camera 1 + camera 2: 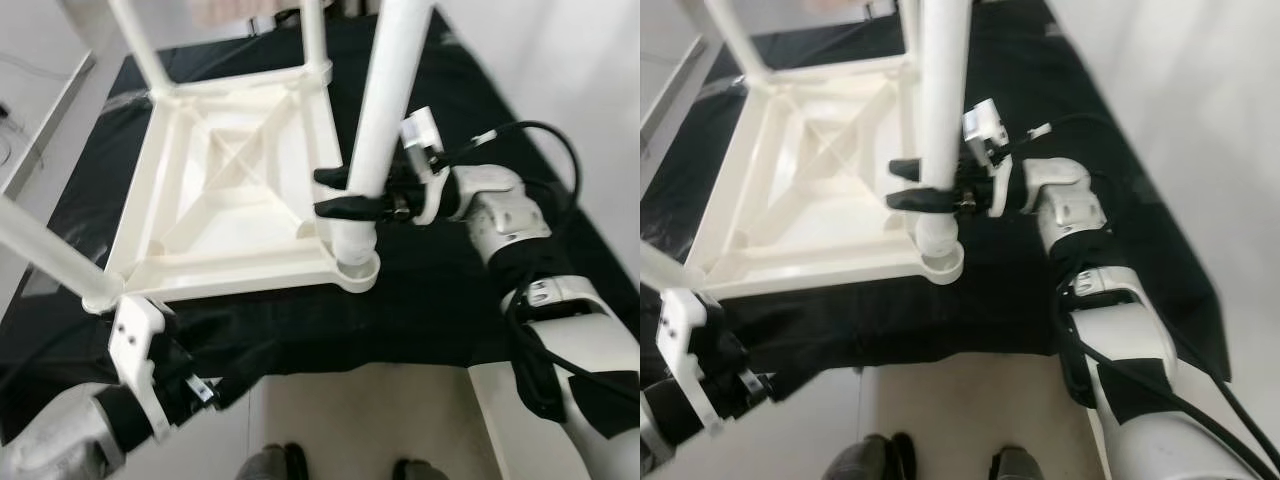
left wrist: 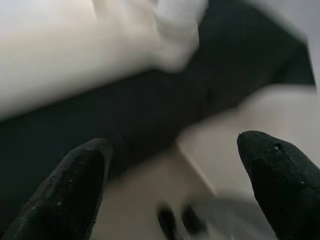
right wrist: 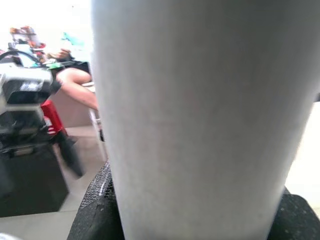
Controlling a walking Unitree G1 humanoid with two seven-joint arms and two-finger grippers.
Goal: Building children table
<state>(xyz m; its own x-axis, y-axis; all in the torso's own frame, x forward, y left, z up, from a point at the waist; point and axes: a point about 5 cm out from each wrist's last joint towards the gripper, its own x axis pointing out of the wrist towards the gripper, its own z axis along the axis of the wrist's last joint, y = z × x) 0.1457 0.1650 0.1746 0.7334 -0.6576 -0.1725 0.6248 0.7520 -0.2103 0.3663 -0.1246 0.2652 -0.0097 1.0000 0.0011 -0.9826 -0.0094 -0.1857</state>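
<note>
Black cloth (image 1: 450, 290) covers the table before us, and on it lies the white table top (image 1: 235, 195), turned underside up, its ribbed frame facing us. Four legs stand or lean from its corners: a slanted leg (image 1: 45, 255) at the near left corner, two back legs (image 1: 140, 45) at the far corners, and a thick near leg (image 1: 385, 110) rising from the socket (image 1: 357, 272) at the near right corner. At the lower left we see our left gripper (image 2: 175, 190) hanging just off the cloth's near edge, fingers (image 2: 70, 190) spread wide with nothing between them. On the right, our right gripper (image 1: 340, 193) reaches in from the side and pinches the near leg just above its socket, one black finger on either side of the tube.
</note>
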